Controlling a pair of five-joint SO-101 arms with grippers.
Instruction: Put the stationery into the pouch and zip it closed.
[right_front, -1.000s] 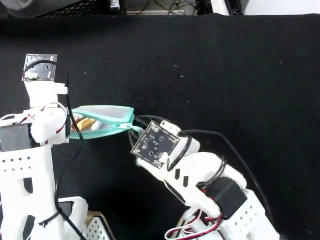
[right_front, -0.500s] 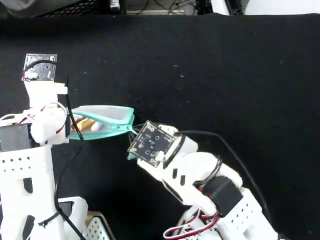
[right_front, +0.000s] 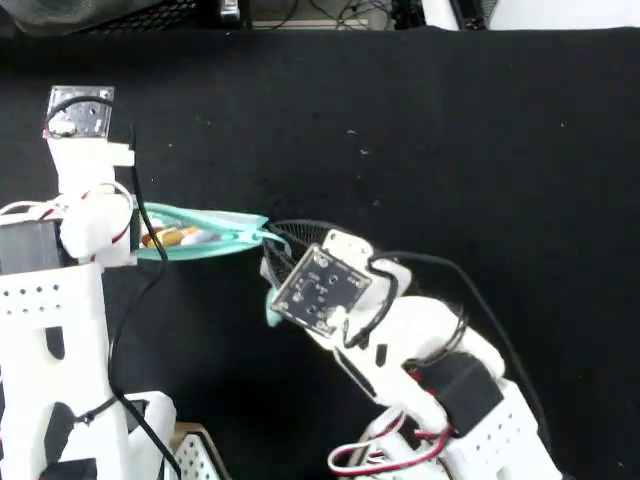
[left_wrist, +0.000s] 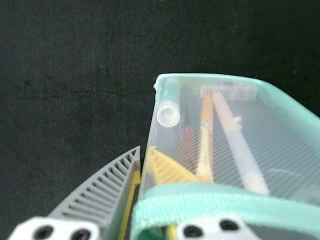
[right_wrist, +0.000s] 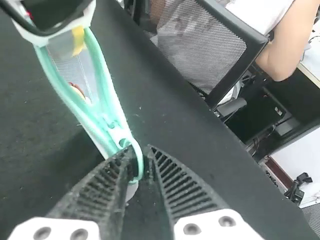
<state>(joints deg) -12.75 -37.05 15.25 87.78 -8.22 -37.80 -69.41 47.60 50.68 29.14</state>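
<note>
While the left gripper (left_wrist: 143, 161) clamps the pouch (left_wrist: 250, 130), the right gripper (right_wrist: 142, 156) pinches its zipper pull (right_wrist: 134, 146).

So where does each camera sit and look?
High view: fixed above the table, looking down; both arms and the pouch show.
Left wrist view: on the left wrist, facing along its jaws, which hold the pouch with pens inside.
Right wrist view: on the right wrist, facing along its jaws, closed on the zip pull.
Shared: all three show the pouch.
</note>
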